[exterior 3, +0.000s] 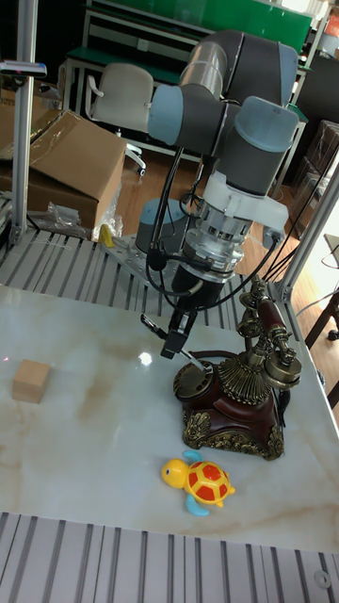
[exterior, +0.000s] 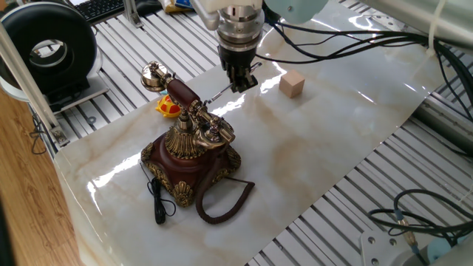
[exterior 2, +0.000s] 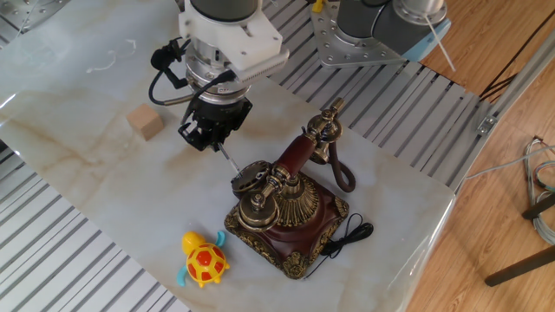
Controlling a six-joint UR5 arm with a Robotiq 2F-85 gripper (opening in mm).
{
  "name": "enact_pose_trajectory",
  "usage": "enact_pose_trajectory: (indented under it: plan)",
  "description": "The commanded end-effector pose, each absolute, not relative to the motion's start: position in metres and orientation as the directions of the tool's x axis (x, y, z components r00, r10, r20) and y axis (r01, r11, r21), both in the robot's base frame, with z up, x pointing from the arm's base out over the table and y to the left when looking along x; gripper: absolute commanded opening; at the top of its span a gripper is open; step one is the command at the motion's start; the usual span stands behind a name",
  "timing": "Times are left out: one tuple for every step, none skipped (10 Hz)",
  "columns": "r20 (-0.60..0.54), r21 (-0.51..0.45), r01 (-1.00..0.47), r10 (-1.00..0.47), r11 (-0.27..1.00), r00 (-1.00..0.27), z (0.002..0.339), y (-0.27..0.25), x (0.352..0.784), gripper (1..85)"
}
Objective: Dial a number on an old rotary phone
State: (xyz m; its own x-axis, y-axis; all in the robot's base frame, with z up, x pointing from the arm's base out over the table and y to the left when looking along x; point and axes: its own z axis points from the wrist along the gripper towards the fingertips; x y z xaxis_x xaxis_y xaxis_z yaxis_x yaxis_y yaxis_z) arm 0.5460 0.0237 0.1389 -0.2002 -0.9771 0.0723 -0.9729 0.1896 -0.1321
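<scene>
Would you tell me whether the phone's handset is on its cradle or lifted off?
On: the handset lies across the brass cradle.

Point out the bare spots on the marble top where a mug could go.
Bare marble lies beyond the wooden block, toward the aluminium slats, and on the phone's cord side. It is crowded between the phone's dial, the gripper with its stylus, and the toy turtle.

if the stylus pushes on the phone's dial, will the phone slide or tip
Probably neither. The old rotary phone has a wide square base sitting flat, so tipping seems unlikely. It looks heavy, though the marble tabletop is glossy, so a hard sideways push might slide it. The handset, merely resting on top, may wobble.
</scene>
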Motion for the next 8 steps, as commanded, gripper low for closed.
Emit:
enact_pose_trajectory:
  plan:
    - [0.056,-0.134,-0.975,-0.981,0.177,-0.185,0.14,0.029,0.548,1.3]
    - [0.059,-0.137,-0.976,-0.982,0.17,-0.179,0.14,0.028,0.548,1.3]
    - [0.062,-0.141,-0.976,-0.982,0.168,-0.178,0.14,0.028,0.549,1.3]
    - [0.066,-0.153,-0.974,-0.982,0.164,-0.176,0.135,0.028,0.552,1.3]
    - [0.065,-0.156,-0.975,-0.983,0.161,-0.173,0.13,0.029,0.551,1.3]
    - [0.058,-0.159,-0.974,-0.984,0.16,-0.171,0.125,0.028,0.546,1.3]
    - [0.049,-0.149,-0.974,-0.982,0.173,-0.182,0.123,0.028,0.539,1.3]
    - [0.059,-0.149,-0.973,-0.981,0.176,-0.186,0.123,0.025,0.539,1.3]
